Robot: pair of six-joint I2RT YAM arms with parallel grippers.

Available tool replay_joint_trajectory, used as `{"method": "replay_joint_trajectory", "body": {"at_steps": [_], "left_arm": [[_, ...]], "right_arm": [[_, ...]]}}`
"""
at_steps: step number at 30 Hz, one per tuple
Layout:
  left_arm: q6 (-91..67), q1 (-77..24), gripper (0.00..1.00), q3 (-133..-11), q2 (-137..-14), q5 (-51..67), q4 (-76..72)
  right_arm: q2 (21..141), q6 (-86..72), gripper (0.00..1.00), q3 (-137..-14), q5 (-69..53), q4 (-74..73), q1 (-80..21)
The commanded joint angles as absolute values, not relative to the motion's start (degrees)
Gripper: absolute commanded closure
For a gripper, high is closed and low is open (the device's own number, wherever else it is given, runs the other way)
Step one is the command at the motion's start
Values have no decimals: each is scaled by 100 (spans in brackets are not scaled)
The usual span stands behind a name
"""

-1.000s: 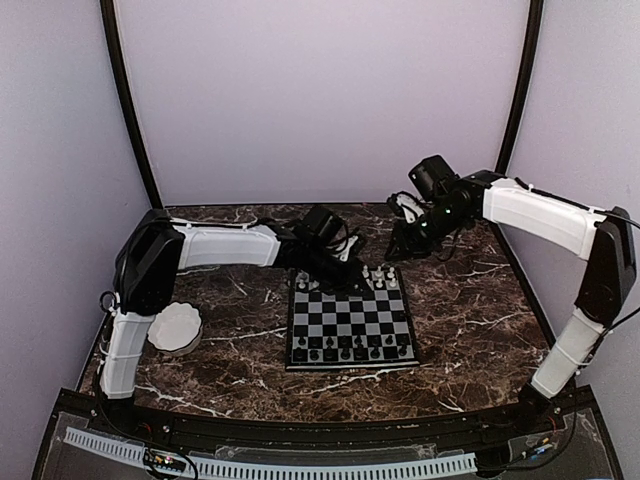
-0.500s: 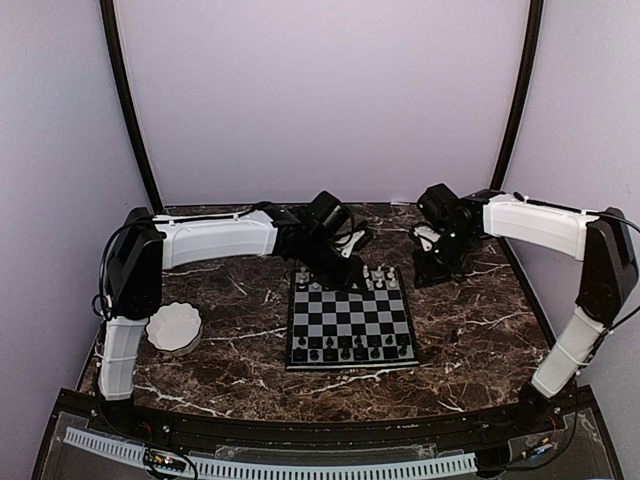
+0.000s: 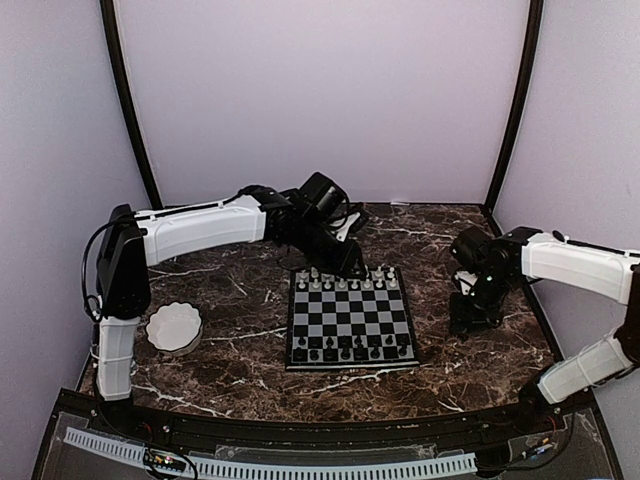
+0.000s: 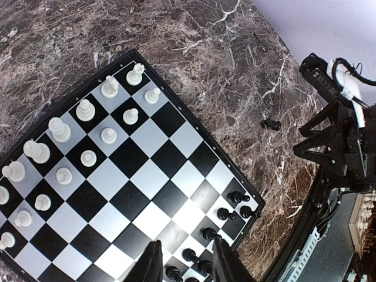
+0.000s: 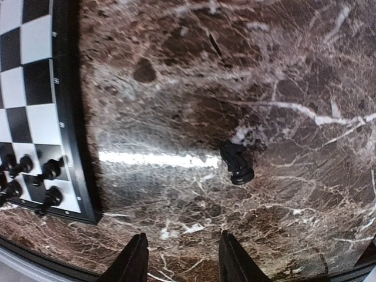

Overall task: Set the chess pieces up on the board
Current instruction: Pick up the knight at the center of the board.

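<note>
Fig. | my left pincer [image 4: 185, 251]: fingers parted, empty, over the board [image 4: 147, 176] | white chess pieces [image 4: 86, 109] in the far two rows, black chess pieces [image 4: 236, 197] along the near edge | my right pincer [image 5: 183, 247]: fingers parted, empty, above the worktop [image 5: 305, 82] | lone black piece [image 5: 237, 163]: on the worktop off the board's right side, ahead of my right pincer, not touching it.

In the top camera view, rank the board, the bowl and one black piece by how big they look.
Largest to smallest:
1. board
2. bowl
3. black piece, by far the smallest
</note>
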State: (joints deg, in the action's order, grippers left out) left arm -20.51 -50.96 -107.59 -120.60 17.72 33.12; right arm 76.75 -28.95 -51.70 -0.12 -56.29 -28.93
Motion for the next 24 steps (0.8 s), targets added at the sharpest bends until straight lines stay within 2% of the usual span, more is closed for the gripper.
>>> {"method": "replay_joint_trajectory", "body": {"at_steps": [1,10,24], "left_arm": [[-1899,-5098,68,-10603,-11592,1791,3379],[-1767,-5096,68,-10461,-11464,1830,3328],[-1899,-5097,68,-10138,-11352,1908,3064]], "right_arm": [[7801,-2770,58,-4979,194,-5610,-2872],[8380,-2670,58,-5341,802,-5677,-2876],[9346,-2348,57,-5628,975,-5633,-2866]]}}
